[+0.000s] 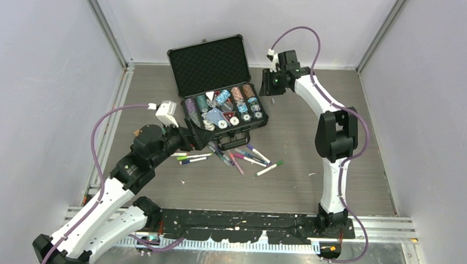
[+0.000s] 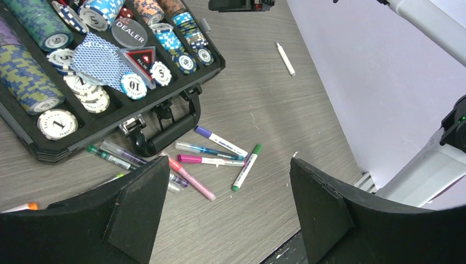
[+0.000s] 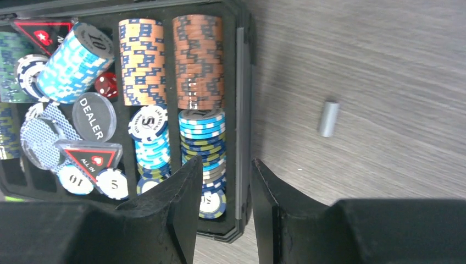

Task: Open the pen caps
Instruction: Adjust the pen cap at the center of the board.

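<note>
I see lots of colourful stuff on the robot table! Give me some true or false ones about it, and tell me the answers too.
1. The black case is open and has poker chips inside. True.
2. The left end effector is holding a pen. False: its jaws stand wide apart with nothing between them.
3. A grey cap lies alone on the table beside the case. True.
4. All the pens are packed inside the case. False: they lie scattered on the table, just in front of the case's handle.
</note>
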Controlling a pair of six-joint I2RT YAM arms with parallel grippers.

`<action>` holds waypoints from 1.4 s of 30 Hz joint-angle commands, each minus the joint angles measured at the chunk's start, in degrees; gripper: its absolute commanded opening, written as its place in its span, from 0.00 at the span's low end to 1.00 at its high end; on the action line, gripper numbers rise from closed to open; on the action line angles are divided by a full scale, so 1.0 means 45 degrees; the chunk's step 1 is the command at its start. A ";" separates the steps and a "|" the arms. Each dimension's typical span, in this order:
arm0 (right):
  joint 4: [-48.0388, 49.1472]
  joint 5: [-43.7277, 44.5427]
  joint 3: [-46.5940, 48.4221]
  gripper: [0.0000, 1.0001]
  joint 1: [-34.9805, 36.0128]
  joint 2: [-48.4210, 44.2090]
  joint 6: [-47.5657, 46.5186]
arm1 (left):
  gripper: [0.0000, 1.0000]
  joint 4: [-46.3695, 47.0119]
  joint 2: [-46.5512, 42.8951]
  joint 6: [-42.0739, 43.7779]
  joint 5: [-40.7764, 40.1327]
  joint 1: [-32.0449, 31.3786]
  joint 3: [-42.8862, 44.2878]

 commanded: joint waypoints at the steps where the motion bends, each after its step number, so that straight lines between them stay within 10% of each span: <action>1: -0.0144 -0.1226 0.0309 0.43 -0.0007 0.0393 0.0587 | 0.82 -0.0244 -0.0373 -0.0154 0.0070 0.0073 0.0015; 42: -0.0169 -0.2738 -0.0055 0.17 0.1175 0.1721 0.1504 | 0.82 -0.0220 -0.0463 -0.0161 -0.0050 0.0072 -0.0219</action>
